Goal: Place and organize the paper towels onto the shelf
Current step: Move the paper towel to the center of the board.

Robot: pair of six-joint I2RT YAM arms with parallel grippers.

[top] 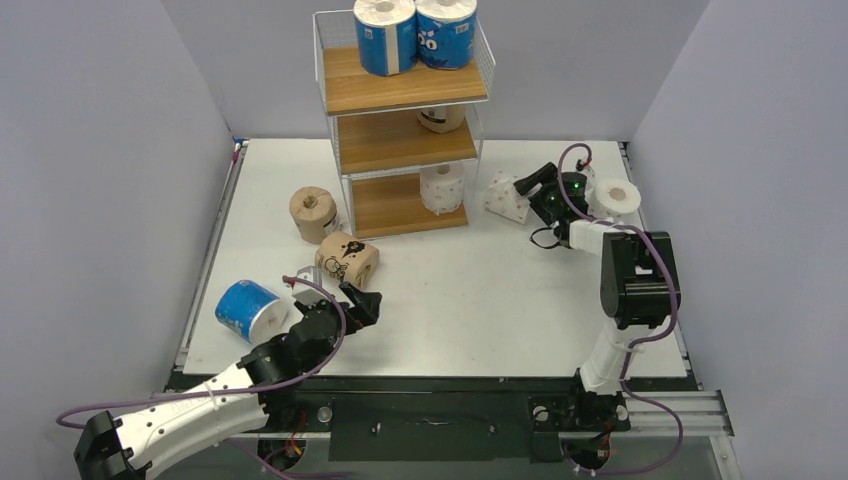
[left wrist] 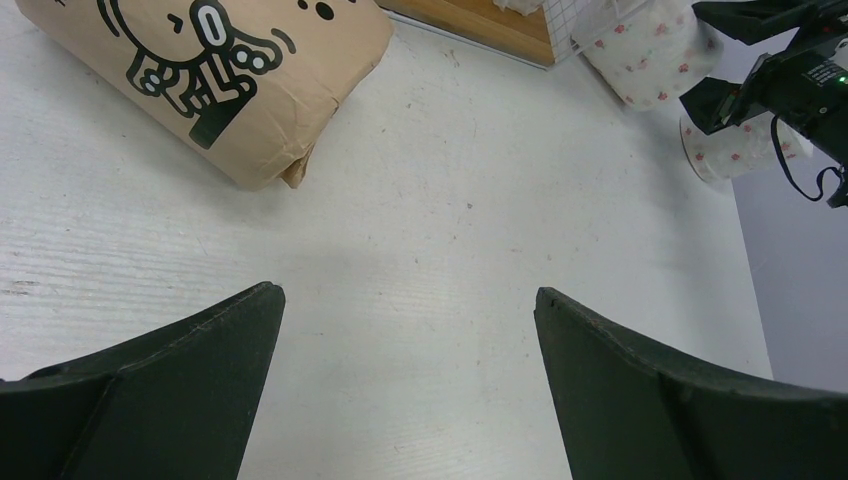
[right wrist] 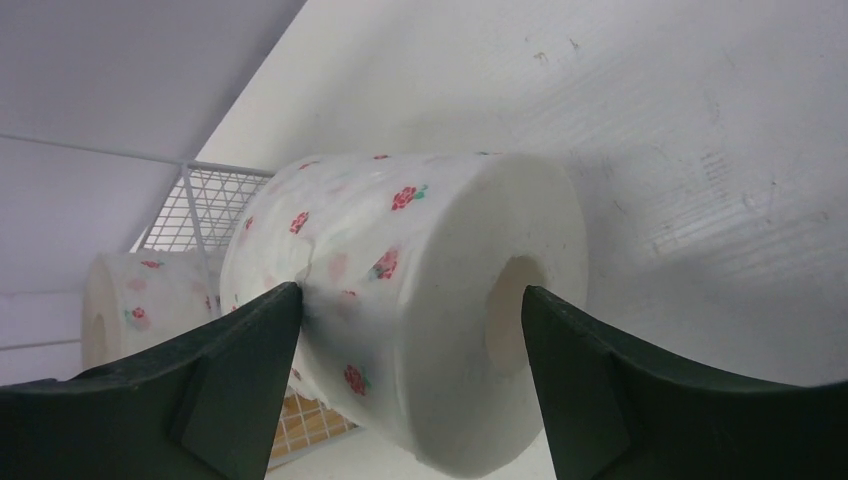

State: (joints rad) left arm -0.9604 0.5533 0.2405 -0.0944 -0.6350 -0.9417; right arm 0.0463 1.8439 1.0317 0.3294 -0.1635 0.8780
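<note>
The shelf (top: 400, 92) stands at the back with two blue paper towels (top: 385, 38) on top, a tan one (top: 442, 118) on the middle board and a white one (top: 442, 187) on the bottom board. My right gripper (top: 526, 195) is open around a white flowered roll (right wrist: 420, 300) that lies on the table beside the shelf; its left fingertip (right wrist: 285, 300) touches the wrap. Another white roll (top: 617, 197) stands upright to its right. My left gripper (left wrist: 407, 292) is open and empty over bare table, just short of a lying tan roll (left wrist: 220, 70).
An upright tan roll (top: 312, 212) stands left of the shelf. A blue roll (top: 248, 310) lies near the table's left front edge, beside my left arm. Grey walls enclose the table on three sides.
</note>
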